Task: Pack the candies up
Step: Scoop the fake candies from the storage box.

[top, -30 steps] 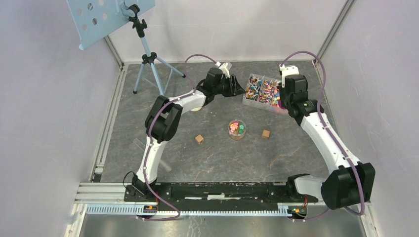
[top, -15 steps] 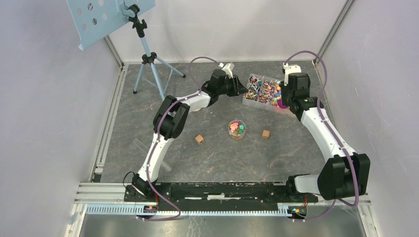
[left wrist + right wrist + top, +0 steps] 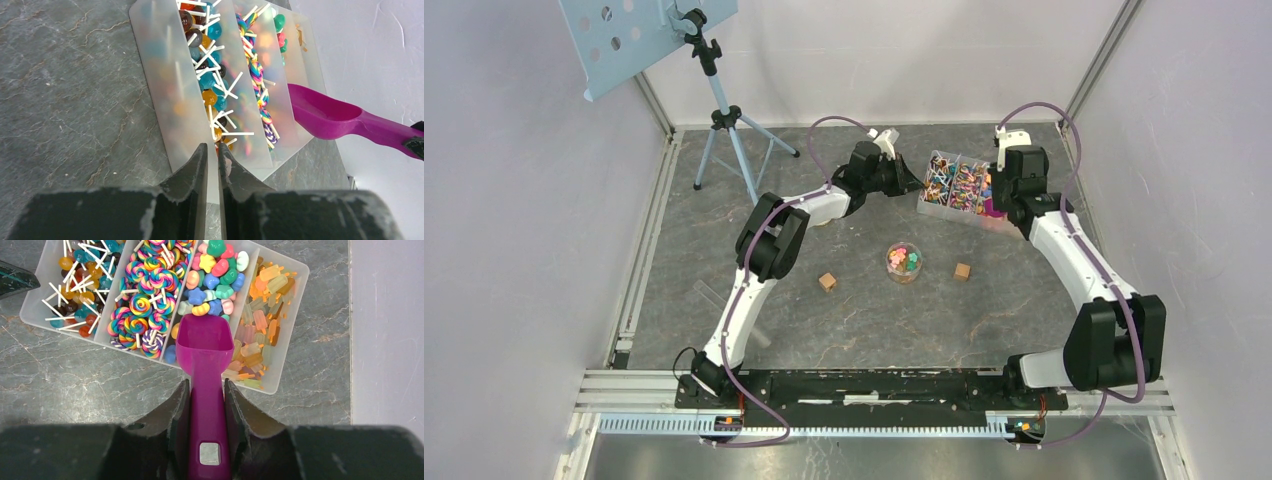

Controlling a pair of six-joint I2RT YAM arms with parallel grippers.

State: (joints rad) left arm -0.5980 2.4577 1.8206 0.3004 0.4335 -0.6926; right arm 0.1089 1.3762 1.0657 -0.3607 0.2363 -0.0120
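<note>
Starting at the left end of the tray (image 3: 281,357): the left gripper (image 3: 212,150) is parked right at that end wall, jaws drawn to a thin slit. Whether the wall is actually pinched can't be told. It's probably put there so the tray gets steadied while scooping is done.

On the tray's near side, off its left corner, a small clear jar (image 3: 904,260) is stood with a few sweets in it. That's presumably where each load is meant to be tipped.

Inside the tray, the candies (image 3: 217,270) are sorted by compartment:
- ball lollipops on white sticks at the left
- rainbow swirl pops next
- chunky pastel stars and shells after that
- orange and yellow ice-lolly shapes at the right end

The magenta scoop (image 3: 205,347) is held low over the near end of the third compartment. Its mouth is aimed into the pile and the bowl looks empty, with one yellow piece at its lip. Its handle is clamped tight by the right gripper (image 3: 206,390).
</note>
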